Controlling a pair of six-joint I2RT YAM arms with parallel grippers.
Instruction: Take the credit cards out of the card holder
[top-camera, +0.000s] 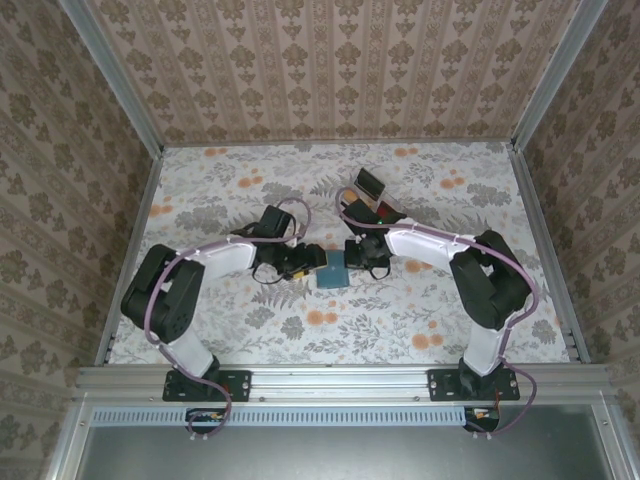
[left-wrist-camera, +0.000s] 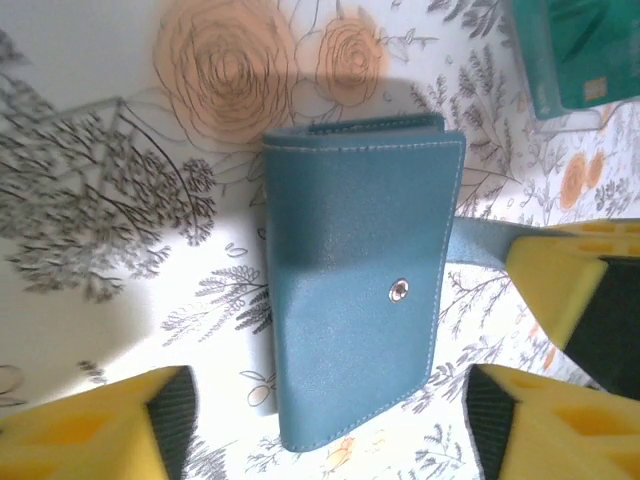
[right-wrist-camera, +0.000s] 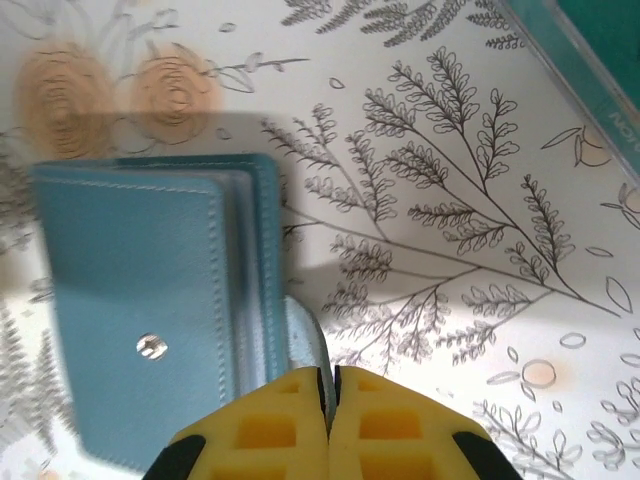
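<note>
Card holder (top-camera: 332, 272), small flat teal-blue folding wallet, pinched by its strap (right-wrist-camera: 305, 338).
Top external: on floral tablecloth (top-camera: 450, 300) between left gripper (top-camera: 308, 262) and right gripper (top-camera: 358, 262). Left wrist: yellow fingers (left-wrist-camera: 90, 430) spread wide astride it, folded, metal snap (left-wrist-camera: 399, 290) up; green chip card (left-wrist-camera: 575, 50) beyond. Right wrist: fingers (right-wrist-camera: 270, 435) clenched on pale strap; clear tray (right-wrist-camera: 585, 85) lettering too blurred to read.

My two arms bend inward over the flowered desk (top-camera: 200, 190), my left pincer (top-camera: 300, 263) and right pincer (top-camera: 372, 258) close on either side of the blue card holder (top-camera: 333, 270), a tray (top-camera: 375, 205) lying just beyond.
</note>
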